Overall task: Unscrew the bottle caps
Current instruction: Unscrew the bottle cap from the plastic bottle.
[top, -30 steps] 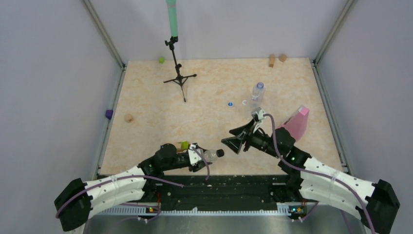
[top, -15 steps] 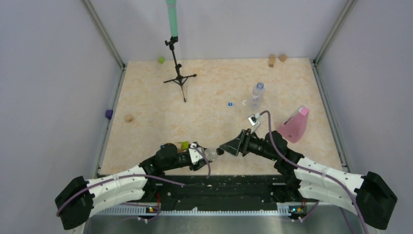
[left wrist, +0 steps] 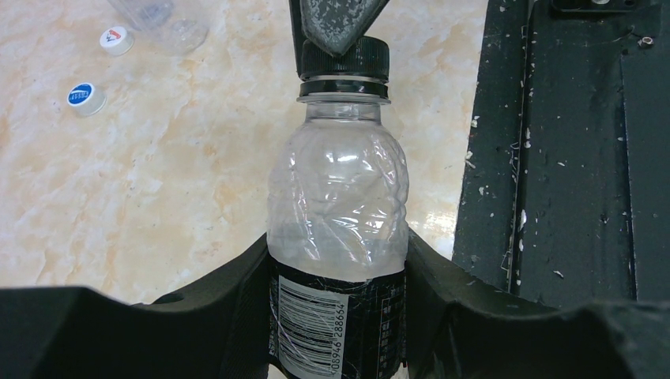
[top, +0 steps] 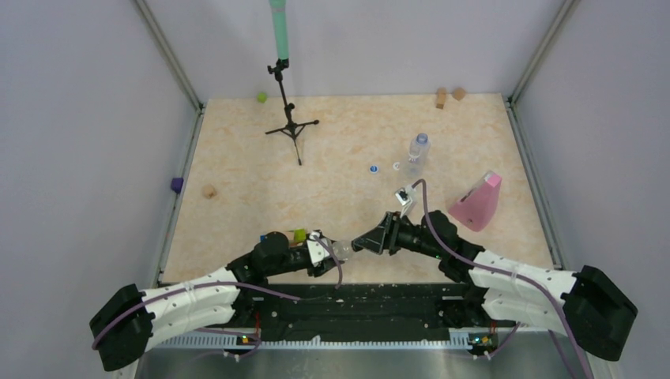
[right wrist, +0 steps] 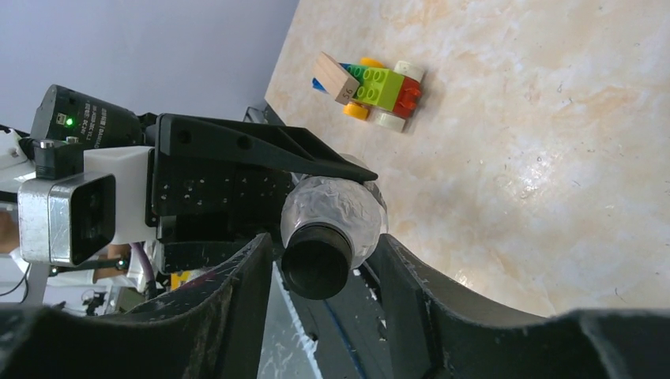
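Note:
My left gripper (top: 322, 253) is shut on a clear bottle (left wrist: 338, 197) with a black label, held lying just above the table's near edge, neck towards the right arm. Its black cap (left wrist: 344, 61) is still on. My right gripper (top: 365, 242) is open with its fingers on either side of that cap (right wrist: 318, 260), a gap showing on both sides. One right finger (left wrist: 336, 24) shows above the cap in the left wrist view. A second clear bottle (top: 417, 151) stands farther back. A blue cap (top: 373, 168) and a white cap (top: 396, 166) lie loose beside it.
A pink wedge (top: 476, 203) stands behind the right arm. A small toy of coloured bricks (right wrist: 379, 87) lies behind the left gripper. A black tripod (top: 291, 126) stands at the back left. Small blocks (top: 441, 98) lie along the edges.
My right gripper has moved left and down to the held bottle, and its open fingers now straddle the black cap. The left gripper and bottle have barely moved.

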{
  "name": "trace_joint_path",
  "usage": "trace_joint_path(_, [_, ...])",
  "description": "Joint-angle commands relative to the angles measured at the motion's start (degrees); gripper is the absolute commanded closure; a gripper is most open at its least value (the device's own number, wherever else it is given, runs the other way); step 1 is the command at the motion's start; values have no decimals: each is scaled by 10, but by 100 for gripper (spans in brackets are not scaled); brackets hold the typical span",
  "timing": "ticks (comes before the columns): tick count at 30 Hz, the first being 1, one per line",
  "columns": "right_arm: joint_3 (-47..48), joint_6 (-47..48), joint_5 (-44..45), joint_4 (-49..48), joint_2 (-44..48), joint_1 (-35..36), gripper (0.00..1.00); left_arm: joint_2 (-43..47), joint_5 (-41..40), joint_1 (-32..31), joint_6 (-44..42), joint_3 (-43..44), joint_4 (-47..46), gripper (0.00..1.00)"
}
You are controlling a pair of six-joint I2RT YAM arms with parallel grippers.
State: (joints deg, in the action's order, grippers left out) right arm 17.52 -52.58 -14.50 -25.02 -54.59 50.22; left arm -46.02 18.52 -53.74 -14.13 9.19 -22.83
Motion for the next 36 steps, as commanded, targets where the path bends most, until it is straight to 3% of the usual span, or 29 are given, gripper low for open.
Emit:
trace_joint_path(1, [17,6,-23,-43,-12,7,51,1,0,-2,5,12,-29,100])
trace_joint_path(7, [6,23,-51,-68,-13,9,58,0,-1,-2,5,11,-27,100])
trace_joint_path(11, [9,37,-52,-54,-13,9,74,-1,-2,-2,6,10,-28,100])
trace_joint_path(14, [15,53,-54,-36,-14,9,76,-2,-1,-2,8,11,-28,100])
trace_joint_path(16, [20,74,-60,-20,-16,9,83,-1,-2,-2,9,10,-28,100])
trace_joint_path(25, [29,221,-134,-19,-22,9,86,3,14,-2,11,6,-41,100])
trace_joint_path(36, [-21,399,-199,-158,-18,10,85,16,64,-2,11,-3,-46,100])
